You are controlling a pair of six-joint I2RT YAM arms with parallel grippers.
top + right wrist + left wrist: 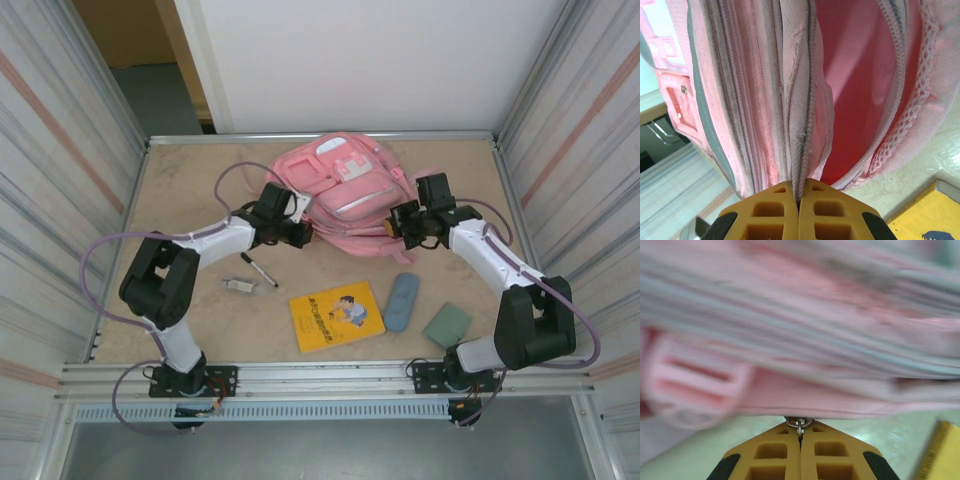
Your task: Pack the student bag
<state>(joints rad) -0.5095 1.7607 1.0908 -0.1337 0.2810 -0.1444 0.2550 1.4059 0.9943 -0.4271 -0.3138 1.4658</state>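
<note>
from the left of the overhead view, we note a small pale plastic object [238, 286] lying on the surface [190, 180], with a black pen [258, 270] just beside it, both near the front and apart from the other items. the left tool [302, 230] reaches in to the near left edge of the student bag [345, 190]; in the left wrist view this tool [800, 426] is clenched, its orange fingers [771, 452] pressed together on a small metal ring [799, 422] at the lower edge of the bag [805, 345], which appears blurred and pink above it. the student bag lies flat at the back centre of the surface, front pockets facing up, between the two tools. in front of it, well apart, a yellow book [336, 315] lies face up. the right tool [402, 222] meets the near right edge of the bag; in the right wrist view this tool [799, 192] is clenched on a fold of the bag's fabric with a zip track along it, and to the right of that fold the bag [860, 75] gapes, showing a pink lining and a mesh edge. a blue-grey pencil case [402, 300] lies just right of the book, and a green pad [447, 325] sits near the right arm's base.
</note>
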